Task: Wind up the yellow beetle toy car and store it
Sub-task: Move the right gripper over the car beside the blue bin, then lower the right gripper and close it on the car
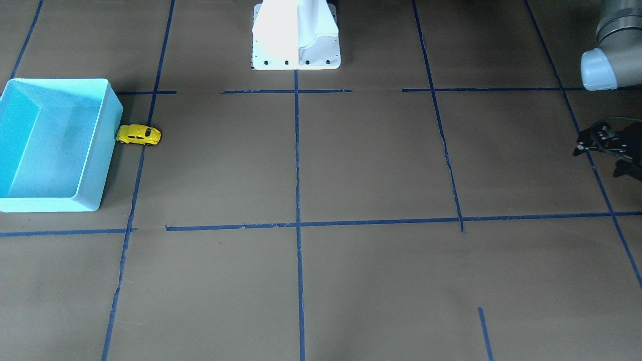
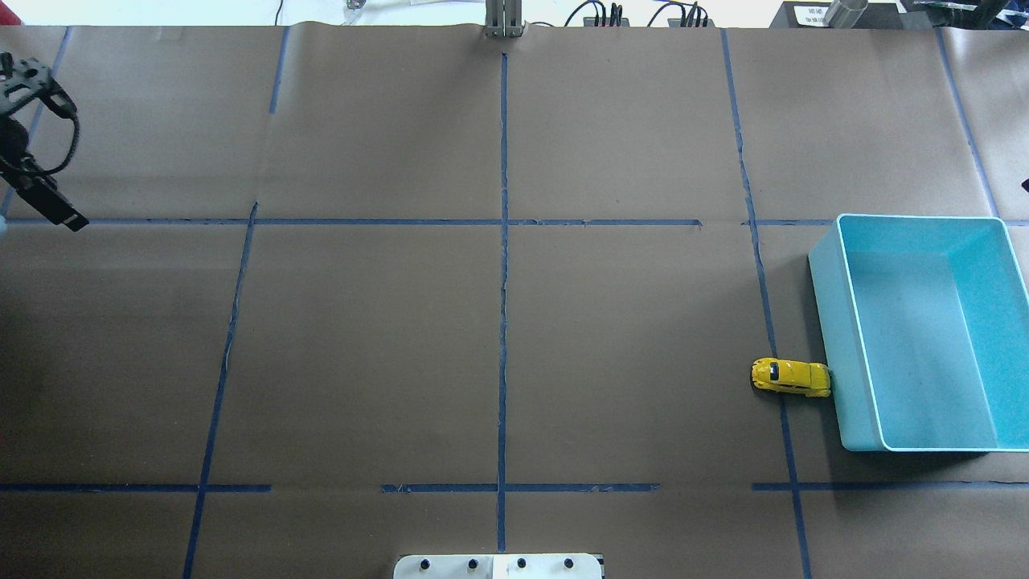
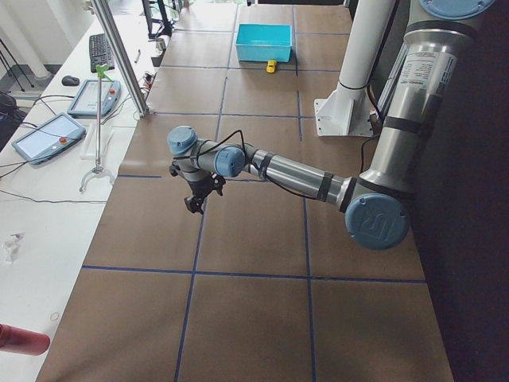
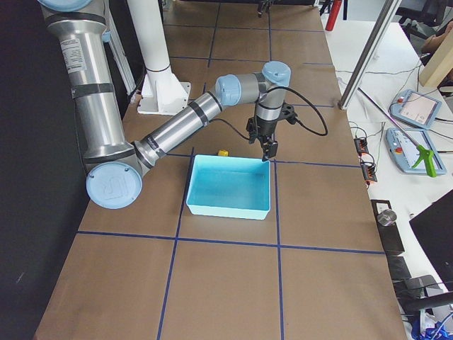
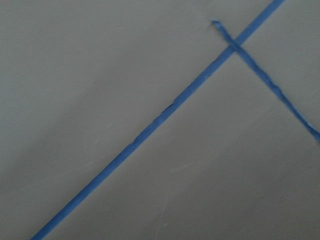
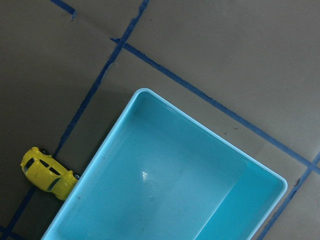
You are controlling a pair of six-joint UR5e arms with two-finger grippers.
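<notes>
The yellow beetle toy car (image 1: 139,134) stands on its wheels on the brown table, one end against the outer wall of the light blue bin (image 1: 103,150). It also shows in the overhead view (image 2: 791,377) and the right wrist view (image 6: 46,172). The bin (image 2: 828,338) holds nothing. My right gripper (image 4: 267,147) hangs above the table by the bin's corner, apart from the car; it is open. My left gripper (image 1: 602,155) hangs open and empty at the opposite end of the table (image 2: 40,145).
Blue tape lines divide the brown paper table into squares. The robot's white base (image 1: 296,45) stands at the middle of the robot's edge. A metal post (image 4: 364,64) and tablets stand off the table on the operators' side.
</notes>
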